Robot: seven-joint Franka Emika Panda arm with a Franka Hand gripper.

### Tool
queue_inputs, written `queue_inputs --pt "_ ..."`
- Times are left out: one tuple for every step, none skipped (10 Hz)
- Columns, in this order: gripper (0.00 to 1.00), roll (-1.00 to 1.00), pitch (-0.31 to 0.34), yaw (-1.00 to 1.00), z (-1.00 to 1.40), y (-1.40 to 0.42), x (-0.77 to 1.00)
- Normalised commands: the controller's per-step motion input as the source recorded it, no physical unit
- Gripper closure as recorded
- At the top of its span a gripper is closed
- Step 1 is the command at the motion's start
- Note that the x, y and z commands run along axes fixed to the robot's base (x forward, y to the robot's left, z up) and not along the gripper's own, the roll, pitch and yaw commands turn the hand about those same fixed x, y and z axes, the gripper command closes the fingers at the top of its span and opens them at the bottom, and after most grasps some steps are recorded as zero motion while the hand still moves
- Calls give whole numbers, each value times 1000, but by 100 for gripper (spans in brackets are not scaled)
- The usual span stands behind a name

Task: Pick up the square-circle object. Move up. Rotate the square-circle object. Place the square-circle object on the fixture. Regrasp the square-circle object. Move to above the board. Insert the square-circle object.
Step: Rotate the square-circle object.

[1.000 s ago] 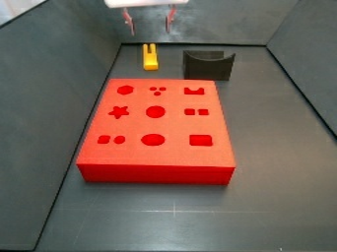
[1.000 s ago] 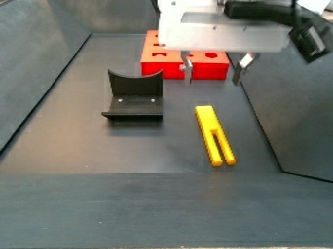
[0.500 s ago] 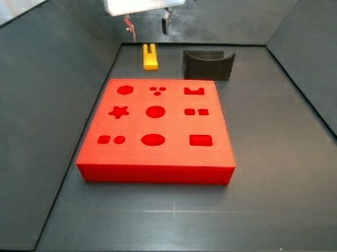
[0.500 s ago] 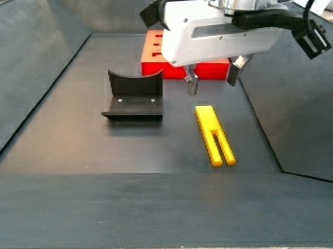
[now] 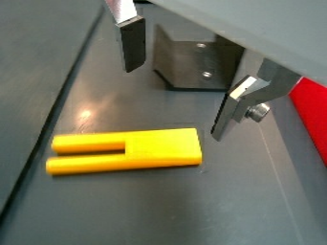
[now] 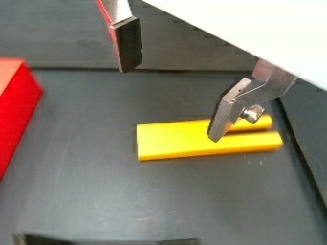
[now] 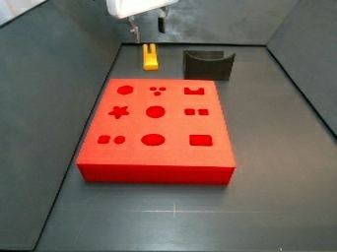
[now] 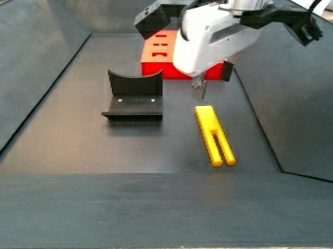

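Note:
The square-circle object (image 8: 215, 134) is a long yellow-orange bar lying flat on the dark floor, its slotted half and wider solid end plain in a wrist view (image 5: 128, 153). It also shows as the same yellow bar (image 6: 179, 142) and, far back by the wall, as a short yellow strip (image 7: 150, 57). My gripper (image 5: 179, 81) hangs open just above the bar with nothing between its fingers, pointing straight down. The dark fixture (image 8: 132, 95) stands beside the bar, apart from it. The red board (image 7: 156, 128) with shaped holes lies further off.
Sloped grey walls (image 7: 66, 59) close in the floor on both sides. The yellow bar lies near one wall (image 8: 267, 117). The fixture (image 7: 208, 65) sits between the board's far edge and the back wall. In a wrist view the board's edge (image 6: 13, 115) shows to one side.
The gripper has turned about its axis, so its fingers now stand at a new angle over the bar. The bar, fixture and board have not moved.

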Motion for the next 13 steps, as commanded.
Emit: queue_inputs --pt "0 -2 1 1000 -40 -1 25" --pt "0 -2 1 1000 -39 -1 25" --pt "0 -2 1 1000 -39 -1 25" --pt "0 -2 1 1000 -39 -1 25" --pt "0 -2 2 1000 -39 -1 25" --pt "0 -2 2 1000 -39 -1 25" --pt "0 -2 2 1000 -39 -1 25" --pt "0 -2 2 1000 -38 -1 25" --pt "0 -2 2 1000 -38 -1 25" --pt "0 -2 2 1000 -38 -1 26" --pt "0 -2 2 1000 -38 -1 26" --pt "0 -2 2 1000 -38 -1 26" --pt "0 -3 2 1000 -38 -1 26"
